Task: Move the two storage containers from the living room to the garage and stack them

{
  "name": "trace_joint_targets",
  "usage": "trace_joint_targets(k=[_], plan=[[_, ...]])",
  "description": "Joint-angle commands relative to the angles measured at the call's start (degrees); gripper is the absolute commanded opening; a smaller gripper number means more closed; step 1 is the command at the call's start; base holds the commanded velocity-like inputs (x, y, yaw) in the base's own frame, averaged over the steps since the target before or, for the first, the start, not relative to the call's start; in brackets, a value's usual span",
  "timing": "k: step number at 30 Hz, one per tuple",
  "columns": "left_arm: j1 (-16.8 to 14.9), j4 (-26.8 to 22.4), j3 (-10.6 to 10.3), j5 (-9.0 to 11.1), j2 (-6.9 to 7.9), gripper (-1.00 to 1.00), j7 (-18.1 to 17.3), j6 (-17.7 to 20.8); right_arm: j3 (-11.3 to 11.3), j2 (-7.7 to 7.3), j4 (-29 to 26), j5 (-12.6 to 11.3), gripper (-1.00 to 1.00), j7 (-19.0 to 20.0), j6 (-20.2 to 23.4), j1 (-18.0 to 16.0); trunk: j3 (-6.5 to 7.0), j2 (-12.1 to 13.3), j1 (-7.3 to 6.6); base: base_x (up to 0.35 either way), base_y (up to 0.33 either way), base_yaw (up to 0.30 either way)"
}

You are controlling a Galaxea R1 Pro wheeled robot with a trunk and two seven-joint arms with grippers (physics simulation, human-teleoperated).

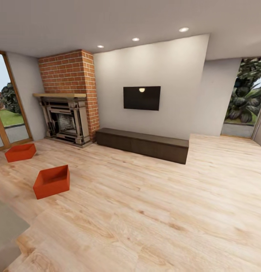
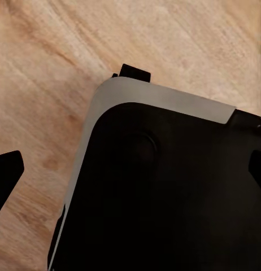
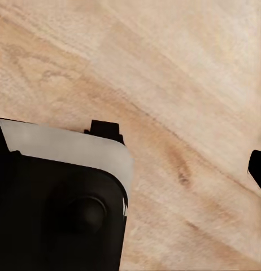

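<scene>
Red-orange, lidless, flat-walled: two storage containers on the light wood plank floor [image 1: 153, 211] of the living room, head view.
- Nearer container [image 1: 52, 181]: upright, open side up, on bare planks toward the floor's left edge.
- Farther container [image 1: 20, 152]: upright, close to the glazed door [image 1: 6, 109] at the left wall, apart from the first, with clear floor between them.
- Brick fireplace [image 1: 68, 102]: back-left corner, wooden mantel, dark hearth.
- Low dark cabinet [image 1: 142, 144]: against the pale back wall, beside the fireplace.
- Black wall screen [image 1: 142, 98]: mounted above the cabinet.
- Window with foliage [image 1: 246, 94]: right side.
- Left gripper [image 2: 136, 169]: dark fingertip [image 2: 7, 175] at each picture edge, spread wide, nothing between; below it the robot's black, grey-edged base [image 2: 164, 186] over planks.
- Right gripper: one fingertip [image 3: 258, 168] visible at the picture edge; spread or closed cannot be told.
</scene>
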Motion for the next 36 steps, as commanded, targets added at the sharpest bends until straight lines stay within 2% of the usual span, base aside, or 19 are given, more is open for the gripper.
trace_joint_targets(k=[1, 36], plan=[[0.04, -0.22, 0.07, 0.60, -0.03, 1.00, 0.06, 0.45, 0.44, 0.02, 0.16, -0.23, 1.00, -0.11, -0.34, -0.06, -0.05, -0.03, 0.04, 0.334, 0.000, 0.000], [0.04, -0.22, 0.08, 0.60, 0.02, 1.00, 0.06, 0.80, 0.32, 0.09, 0.18, -0.65, 1.00, -0.11, 0.23, -0.07, -0.05, -0.03, 0.04, 0.334, 0.000, 0.000]])
